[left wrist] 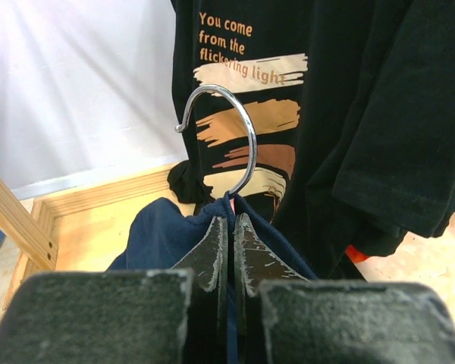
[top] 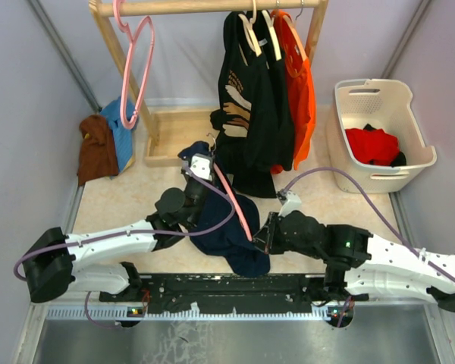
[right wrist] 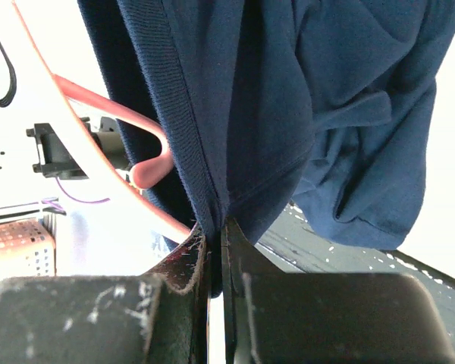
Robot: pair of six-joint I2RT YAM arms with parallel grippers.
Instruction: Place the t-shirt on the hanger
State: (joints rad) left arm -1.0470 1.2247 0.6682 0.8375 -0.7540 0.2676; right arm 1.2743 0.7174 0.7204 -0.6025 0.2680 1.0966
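Dressing step: left gripper (left wrist: pixel 231 224) seemingly clamps the hanger (right wrist: pixel 145 174); right gripper (right wrist: pixel 214 236), at its five o'clock, pinches the t-shirt (right wrist: pixel 288 114). Next: draw fabric over the hanger's bare shoulder.

Just below the left gripper (top: pixel 201 167), the t-shirt (top: pixel 229 231) hides most of the hanger (top: pixel 236 203) from you.

There are two robot arms, the left arm (top: pixel 110 244) and the right arm (top: pixel 398 262). Pink hangers number two: the metal-hooked hanger (right wrist: pixel 146 173) and the all-pink hanger (top: pixel 134 68). At least two wooden hangers (top: pixel 250 30) show on the one wooden rack (top: pixel 205 6). Three shirts hang there: the printed black shirt (top: pixel 239 98), the plain black shirt (top: pixel 282 114) and the orange shirt (top: pixel 302 91). There is one navy t-shirt (top: pixel 231 235). One basket (top: pixel 364 97) holds one red garment (top: pixel 371 144). Two garments lie heaped at the left, the brown garment (top: pixel 97 148) and the blue garment (top: pixel 121 125).
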